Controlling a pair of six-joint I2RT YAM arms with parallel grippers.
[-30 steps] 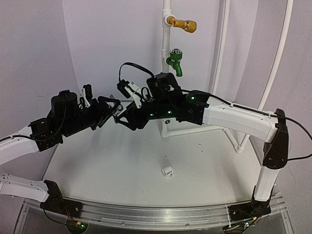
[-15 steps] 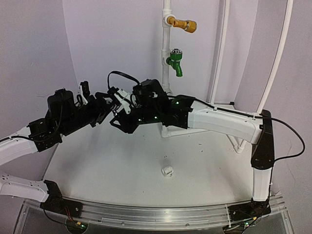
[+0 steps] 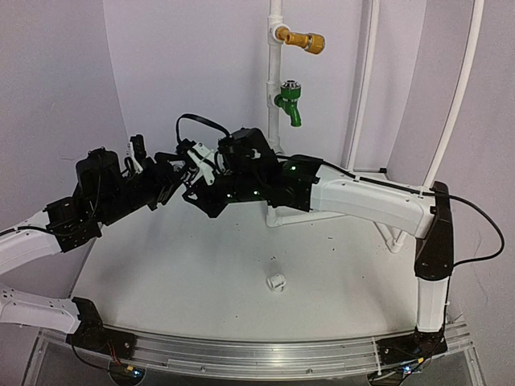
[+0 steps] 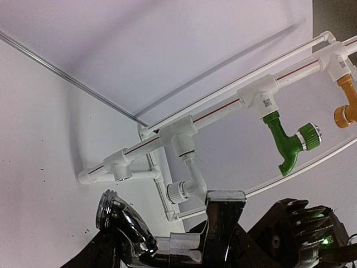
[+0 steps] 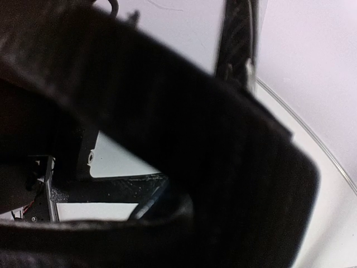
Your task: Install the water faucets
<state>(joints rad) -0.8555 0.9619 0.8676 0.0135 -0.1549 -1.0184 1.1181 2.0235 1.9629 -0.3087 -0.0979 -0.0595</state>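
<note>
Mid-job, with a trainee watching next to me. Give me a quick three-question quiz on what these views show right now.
1. A green tap and a yellow-brass tap are mounted on the upright white pipe. Which sits higher?
A. green
B. yellow-brass
C. they are level
2. True or false: the white fitting lies loose on the table.
3. Which wrist view shows the silver tap?

Key: 1 B. 2 true. 3 left.
</note>
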